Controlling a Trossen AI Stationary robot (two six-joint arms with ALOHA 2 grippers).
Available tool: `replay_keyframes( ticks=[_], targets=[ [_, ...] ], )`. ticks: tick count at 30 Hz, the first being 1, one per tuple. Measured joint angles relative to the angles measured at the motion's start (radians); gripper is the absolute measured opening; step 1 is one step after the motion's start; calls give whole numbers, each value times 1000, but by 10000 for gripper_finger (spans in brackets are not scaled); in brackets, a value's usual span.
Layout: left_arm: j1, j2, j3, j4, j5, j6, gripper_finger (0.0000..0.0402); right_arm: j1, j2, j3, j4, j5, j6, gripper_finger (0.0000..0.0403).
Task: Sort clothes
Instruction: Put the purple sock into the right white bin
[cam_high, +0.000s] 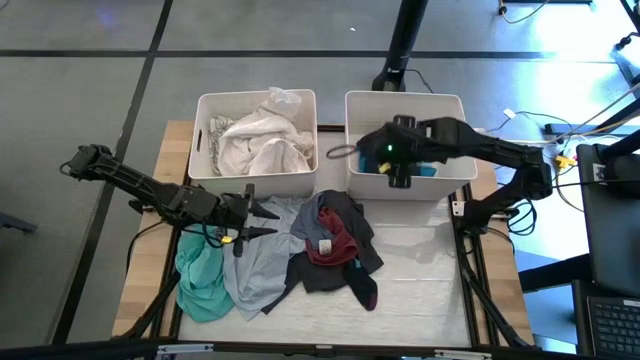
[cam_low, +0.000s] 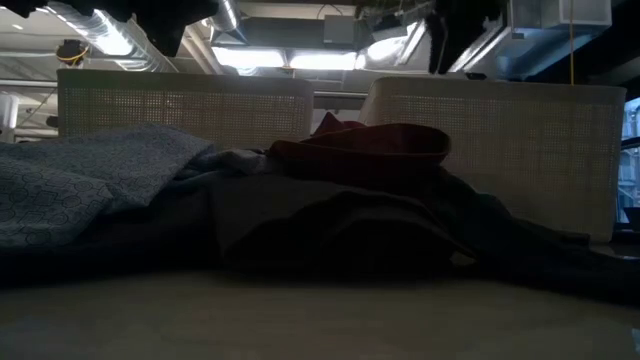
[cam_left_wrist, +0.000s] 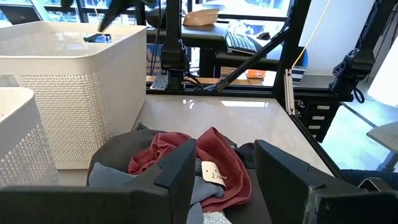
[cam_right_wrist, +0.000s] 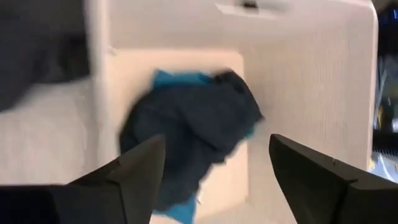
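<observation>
the left hand (cam_high: 262, 219) hovers part open over the pale grey-blue garment, pointing toward the limp dark red garment (cam_high: 330, 243); i'd pinch a raised fold. the right hand (cam_high: 400, 172) hangs open, empty, above the right bin (cam_high: 405, 100)

- Left bin (cam_high: 205, 140): white plastic, fine perforated-grid walls; holds white garments (cam_high: 262, 140), plain and crumpled.
- Right bin (cam_high: 462, 110): white, same grid pattern; inside it a bright blue garment (cam_right_wrist: 177, 81) under a dark navy-black one (cam_right_wrist: 193, 134).
- Teal-green garment (cam_high: 200, 285): plain, in front of the left bin.
- Pale grey-blue garment (cam_high: 258, 265): small repeating geometric print, just beside the teal one.
- Dark red garment (cam_high: 335, 245): plain, with a white label (cam_left_wrist: 214, 173), in front of the gap between the bins.
- Black garments (cam_high: 345, 275): around the dark red one.
- Table top (cam_high: 420, 290): pale wood tone.
- Both grippers: dark, matt black.
</observation>
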Motion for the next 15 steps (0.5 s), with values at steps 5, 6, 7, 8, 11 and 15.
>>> replay_keyframes(
  ticks=[5,6,7,8,11,15],
  targets=[
    [0,0,0,0,0,0,153,140,0,0,110,2,15,294],
    [0,0,0,0,0,0,153,168,0,0,137,1,12,294],
    [0,0,0,0,0,0,153,196,1,0,160,1,4,294],
    [0,0,0,0,0,0,153,222,6,0,181,2,-4,294],
    [0,0,0,0,0,0,153,295,29,0,241,2,-29,294],
    [0,0,0,1,0,0,153,386,81,0,301,2,-97,294]
  ],
)
